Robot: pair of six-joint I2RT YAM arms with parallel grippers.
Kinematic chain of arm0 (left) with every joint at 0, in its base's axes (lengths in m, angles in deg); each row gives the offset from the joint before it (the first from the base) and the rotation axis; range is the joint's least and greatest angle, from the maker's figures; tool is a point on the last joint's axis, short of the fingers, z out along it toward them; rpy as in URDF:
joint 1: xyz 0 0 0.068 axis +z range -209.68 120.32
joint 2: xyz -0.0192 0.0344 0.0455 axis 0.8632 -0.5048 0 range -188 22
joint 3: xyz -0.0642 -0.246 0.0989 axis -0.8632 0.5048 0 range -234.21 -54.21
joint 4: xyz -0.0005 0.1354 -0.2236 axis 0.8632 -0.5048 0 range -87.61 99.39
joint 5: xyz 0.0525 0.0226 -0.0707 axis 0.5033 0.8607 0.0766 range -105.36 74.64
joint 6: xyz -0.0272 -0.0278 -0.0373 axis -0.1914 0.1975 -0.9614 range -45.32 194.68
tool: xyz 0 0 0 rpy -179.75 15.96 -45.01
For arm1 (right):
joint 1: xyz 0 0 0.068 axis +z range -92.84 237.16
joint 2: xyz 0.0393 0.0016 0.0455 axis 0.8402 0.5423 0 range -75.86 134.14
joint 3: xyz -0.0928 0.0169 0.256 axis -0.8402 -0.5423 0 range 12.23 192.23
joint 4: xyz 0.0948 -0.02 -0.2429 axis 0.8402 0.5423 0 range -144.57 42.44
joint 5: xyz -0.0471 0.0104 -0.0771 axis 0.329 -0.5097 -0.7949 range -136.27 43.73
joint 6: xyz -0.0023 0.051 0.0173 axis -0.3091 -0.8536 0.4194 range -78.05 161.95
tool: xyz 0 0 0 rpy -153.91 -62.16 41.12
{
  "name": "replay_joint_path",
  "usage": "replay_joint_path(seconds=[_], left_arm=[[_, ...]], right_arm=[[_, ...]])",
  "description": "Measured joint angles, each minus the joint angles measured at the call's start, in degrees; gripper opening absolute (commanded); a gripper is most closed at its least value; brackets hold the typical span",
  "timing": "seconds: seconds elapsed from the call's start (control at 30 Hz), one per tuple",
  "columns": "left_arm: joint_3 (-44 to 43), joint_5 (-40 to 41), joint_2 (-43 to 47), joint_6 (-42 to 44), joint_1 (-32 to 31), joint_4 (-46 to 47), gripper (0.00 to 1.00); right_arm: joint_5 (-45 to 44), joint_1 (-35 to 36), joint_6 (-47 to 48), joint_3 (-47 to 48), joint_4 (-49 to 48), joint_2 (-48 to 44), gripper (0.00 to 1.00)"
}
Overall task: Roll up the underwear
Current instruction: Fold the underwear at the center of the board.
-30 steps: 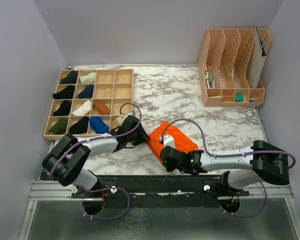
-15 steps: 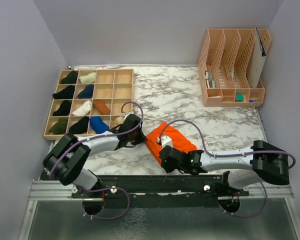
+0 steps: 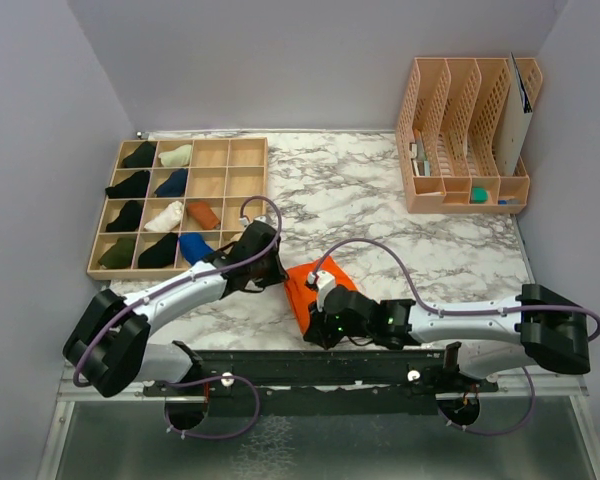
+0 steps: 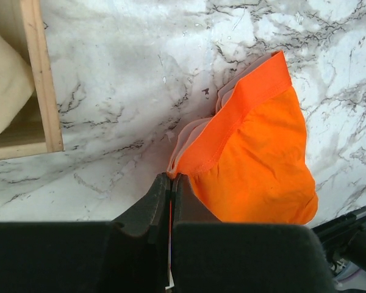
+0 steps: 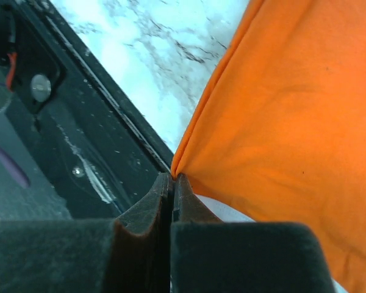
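Underwear point(image 3: 308, 285), the orange pair, is held stretched, one edge lifted off the marble table point(image 3: 380, 200) close to its front edge, between my two grippers. The left arm reaches in low from the left, forearm stretched toward centre. The left gripper point(image 4: 171, 178) is clamped on the waistband's corner. The right arm lies stretched leftward along the front rail point(image 3: 280, 360), wrist low. The right gripper point(image 5: 171, 177) is pinched tight on a fold at the cloth's near edge.
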Motion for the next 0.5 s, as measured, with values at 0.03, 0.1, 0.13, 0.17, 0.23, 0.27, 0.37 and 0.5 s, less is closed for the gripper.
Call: replay_joint_path(seconds=[0.03, 0.1, 0.13, 0.17, 0.23, 0.27, 0.37, 0.5], left_arm=[[-0.8, 0.0, -0.1, 0.3, 0.0, -1.1, 0.0], [-2.4, 0.0, -0.7, 0.8, 0.0, -2.8, 0.0], [-3.4, 0.0, -1.3, 1.1, 0.0, -3.5, 0.0], [-5.0, 0.0, -2.5, 1.4, 0.0, -4.4, 0.0], [-7.3, 0.1, -4.3, 1.9, 0.0, -5.6, 0.0], [-8.5, 0.2, -5.3, 2.3, 0.0, -6.3, 0.0], [-11.8, 0.7, -7.6, 3.3, 0.0, -8.0, 0.0], [-16.0, 1.3, -10.6, 5.0, 0.0, -9.9, 0.0]], right_arm=[[0.4, 0.0, -0.3, 0.0, -0.7, 0.0, 0.0], [1.2, -0.2, -1.1, 0.0, -2.2, -0.1, 0.0], [1.7, -0.7, -1.5, -0.1, -2.8, -0.2, 0.0], [2.3, -1.3, -2.1, -0.3, -3.7, -0.4, 0.0], [3.4, -2.7, -3.1, -1.2, -5.0, -1.1, 0.0], [4.0, -3.8, -3.7, -1.9, -5.9, -1.7, 0.0], [6.8, -7.8, -5.9, -4.5, -8.6, -2.9, 0.0], [9.3, -12.4, -8.6, -7.4, -10.8, -3.3, 0.0]])
